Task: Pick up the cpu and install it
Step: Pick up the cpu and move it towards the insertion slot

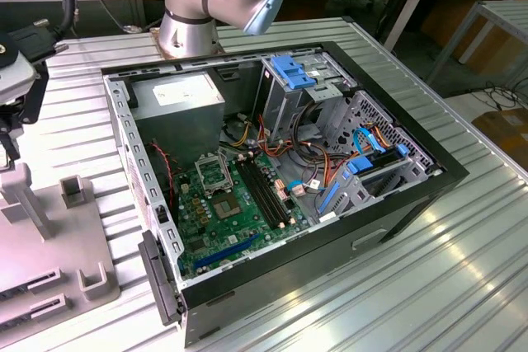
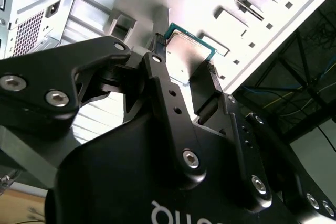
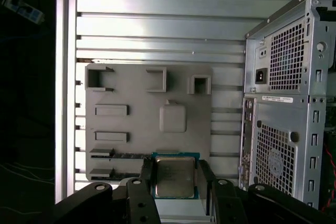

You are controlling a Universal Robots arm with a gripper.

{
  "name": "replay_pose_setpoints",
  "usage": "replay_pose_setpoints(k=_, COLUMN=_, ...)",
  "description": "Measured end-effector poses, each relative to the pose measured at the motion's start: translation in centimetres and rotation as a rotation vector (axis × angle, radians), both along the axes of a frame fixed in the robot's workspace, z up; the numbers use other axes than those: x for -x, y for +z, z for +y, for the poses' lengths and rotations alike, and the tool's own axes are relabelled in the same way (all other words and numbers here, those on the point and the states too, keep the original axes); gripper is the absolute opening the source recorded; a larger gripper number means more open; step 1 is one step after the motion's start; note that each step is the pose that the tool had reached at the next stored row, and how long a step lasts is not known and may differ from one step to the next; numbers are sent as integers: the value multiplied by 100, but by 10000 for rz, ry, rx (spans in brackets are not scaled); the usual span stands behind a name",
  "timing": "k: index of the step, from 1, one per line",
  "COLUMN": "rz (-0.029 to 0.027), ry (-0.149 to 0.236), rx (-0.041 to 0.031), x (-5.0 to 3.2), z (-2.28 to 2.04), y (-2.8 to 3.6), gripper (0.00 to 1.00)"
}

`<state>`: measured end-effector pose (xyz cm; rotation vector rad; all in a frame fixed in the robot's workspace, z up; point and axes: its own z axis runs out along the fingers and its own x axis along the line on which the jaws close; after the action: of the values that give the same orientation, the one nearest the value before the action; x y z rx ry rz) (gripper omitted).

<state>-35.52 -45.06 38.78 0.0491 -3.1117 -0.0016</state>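
In both wrist views my gripper (image 3: 175, 182) (image 2: 185, 74) is shut on the cpu (image 3: 175, 176) (image 2: 188, 50), a small square chip with a dull silver top and a green rim. One black finger (image 3: 147, 174) presses on each of two opposite edges. The chip hangs over the near edge of a grey fixture plate (image 3: 136, 114). I cannot tell whether it touches the plate. In the exterior view the open computer case (image 1: 412, 204) lies on its side. Inside it is the green motherboard (image 1: 239, 224) with its metal-framed socket (image 1: 216, 172).
The grey plate (image 1: 49, 237) carries several holders and a raised square pad (image 3: 172, 118), and lies beside the case's rear panel (image 3: 283, 103). The arm's base (image 1: 190, 22) stands behind the case. Cables, blue drive brackets (image 1: 293, 70) and black memory slots (image 1: 266, 191) crowd the case interior.
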Motion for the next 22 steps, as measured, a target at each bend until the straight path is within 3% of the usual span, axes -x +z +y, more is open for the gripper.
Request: replay_pose_setpoints(k=22, rz=0, ry=0, rx=0, x=-261, z=0, y=0, gripper=44)
